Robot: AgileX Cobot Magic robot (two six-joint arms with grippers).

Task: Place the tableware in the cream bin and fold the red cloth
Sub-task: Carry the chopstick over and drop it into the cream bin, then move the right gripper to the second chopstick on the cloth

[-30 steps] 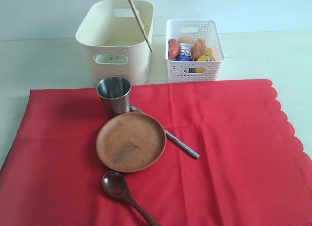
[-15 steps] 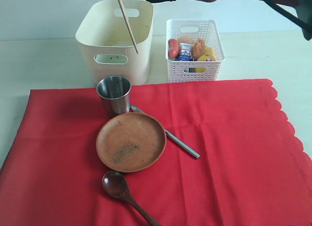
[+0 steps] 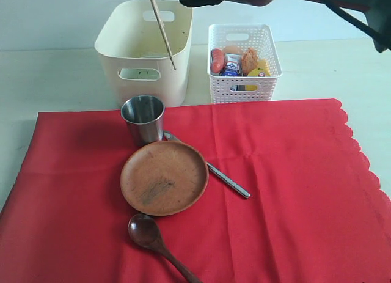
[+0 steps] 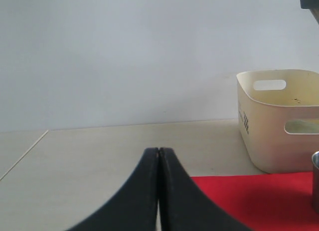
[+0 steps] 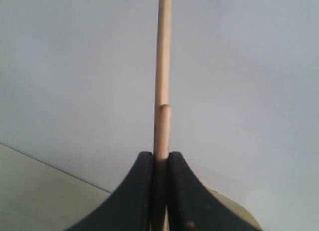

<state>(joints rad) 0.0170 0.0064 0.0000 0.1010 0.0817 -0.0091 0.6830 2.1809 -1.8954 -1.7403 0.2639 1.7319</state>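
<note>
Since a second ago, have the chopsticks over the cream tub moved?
Yes. The chopsticks have shifted left: their lower tip now hangs further in from the right corner of the cream bin.

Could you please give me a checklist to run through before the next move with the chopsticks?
1. Right tool clamped on the chopsticks: ok, though their ends sit staggered in the right wrist view.
2. Lower tips over the opening of the cream bin: cannot tell; the exterior view shows them across its front wall.
3. Left tool shut, empty and away from the bin: ok.
4. Red cloth free for folding: not ok; steel cup, wooden plate, table knife and wooden spoon lie on it.
</note>
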